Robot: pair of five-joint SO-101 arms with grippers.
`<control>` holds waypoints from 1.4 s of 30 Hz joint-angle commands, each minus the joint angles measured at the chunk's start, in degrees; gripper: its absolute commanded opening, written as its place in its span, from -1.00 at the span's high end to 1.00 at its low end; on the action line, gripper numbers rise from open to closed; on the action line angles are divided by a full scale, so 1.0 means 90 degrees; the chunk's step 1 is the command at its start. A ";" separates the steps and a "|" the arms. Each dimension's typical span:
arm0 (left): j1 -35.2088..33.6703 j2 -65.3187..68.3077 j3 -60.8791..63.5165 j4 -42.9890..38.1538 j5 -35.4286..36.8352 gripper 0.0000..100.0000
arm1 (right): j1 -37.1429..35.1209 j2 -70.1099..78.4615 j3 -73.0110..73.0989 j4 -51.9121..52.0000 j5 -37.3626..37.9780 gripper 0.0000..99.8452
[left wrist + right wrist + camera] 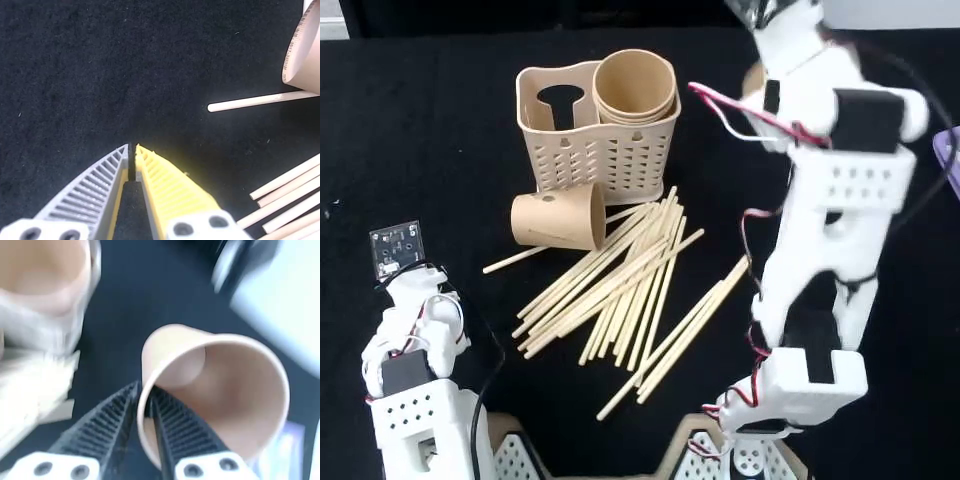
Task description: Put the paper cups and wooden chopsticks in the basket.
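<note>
Count for your record:
- **Basket:** one beige perforated plastic basket [582, 152] with two compartments stands on the black worktop [420, 130].
- **Cups:** a nested stack of brown paper cups [635, 88] sits in the compartment nearer your right arm [820, 230]; the number in the stack cannot be told. One cup lies on its side [558, 217] just in front of the basket. One held cup [220, 385] is in the right jaws, near the basket.
- **Chopsticks:** the pale wooden chopsticks [620, 285] lie in a loose fan on the worktop, well over a dozen and too overlapped for an exact figure.

Your left jaws are closed together with nothing between them, over bare worktop near a single stray chopstick [260, 101]. Your right jaws are clamped on the held cup's wall, with the rim passing between them.

The high view gives the whole pile. The left wrist view takes in a few stick ends [285, 200]. The right wrist view shows the grip, which the right arm covers in the high view.
</note>
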 commanded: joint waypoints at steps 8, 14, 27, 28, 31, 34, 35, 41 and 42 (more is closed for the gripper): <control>0.0063 -0.0068 -0.0063 -0.0137 0.0059 0.94 | -0.2295 -0.0054 -0.1040 0.0205 -0.0254 0.98; 0.0063 -0.0068 -0.0063 -0.0137 0.0059 0.94 | -0.2354 -0.0054 -0.0190 0.0029 -0.0244 0.98; 0.0063 -0.0068 -0.0054 -0.0137 0.0059 0.94 | -0.2354 0.0933 -0.0239 -0.0088 0.0186 0.98; 0.0063 -0.0068 -0.0054 -0.0137 0.0059 0.94 | -0.2354 0.0991 -0.0269 -0.0068 0.0186 0.98; 0.0063 -0.0068 -0.0054 -0.0137 0.0059 0.94 | -0.2393 0.1109 -0.0337 -0.0059 0.0186 0.98; 0.0063 -0.0068 -0.0054 -0.0137 0.0059 0.94 | -0.2383 0.1226 -0.0327 -0.0059 0.0186 0.93; 0.0063 -0.0068 -0.0054 -0.0137 0.0059 0.94 | -0.2374 0.1255 -0.0337 -0.0059 0.0166 0.86; 0.0063 -0.0068 -0.0054 -0.0137 0.0059 0.94 | -0.2393 0.1079 -0.0484 -0.0205 0.0156 0.26; 0.0063 -0.0068 -0.0054 -0.0137 0.0059 0.94 | -0.2393 0.1040 -0.0571 -0.0254 0.0147 0.20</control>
